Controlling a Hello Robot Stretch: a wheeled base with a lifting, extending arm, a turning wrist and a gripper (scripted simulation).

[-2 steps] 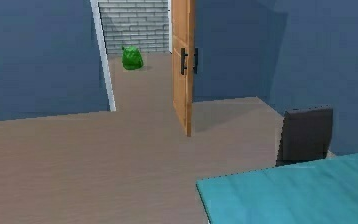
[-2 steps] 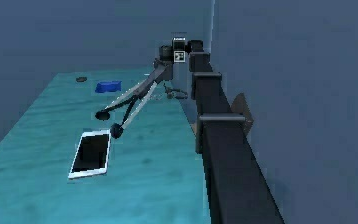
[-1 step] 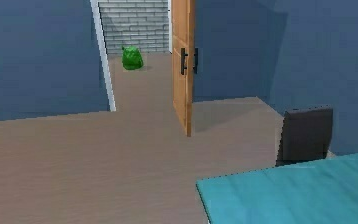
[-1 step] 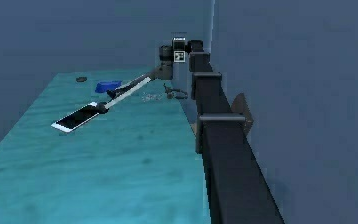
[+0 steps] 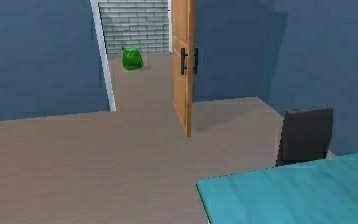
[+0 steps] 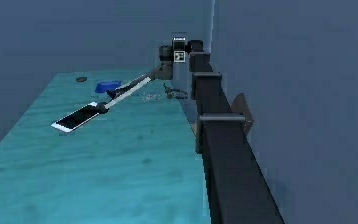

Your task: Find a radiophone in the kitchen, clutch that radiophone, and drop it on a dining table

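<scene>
Smooth teal tabletop [image 6: 137, 165], dark blue walls [image 6: 287, 60]; flat black phone with a white rim at the tips of thin fingers [image 6: 127, 90] (spread or pressed: cannot tell).

Forward view dim overall; brightest patch is the pale wall [image 5: 137, 25] past the doorway. Door [image 5: 184, 60] edge catches light, with soft shadows on the blue wall [image 5: 237, 50] beside it. Arm side view darker: table [image 6: 107, 180] mid-toned, arm [image 6: 232, 160] near black.
</scene>
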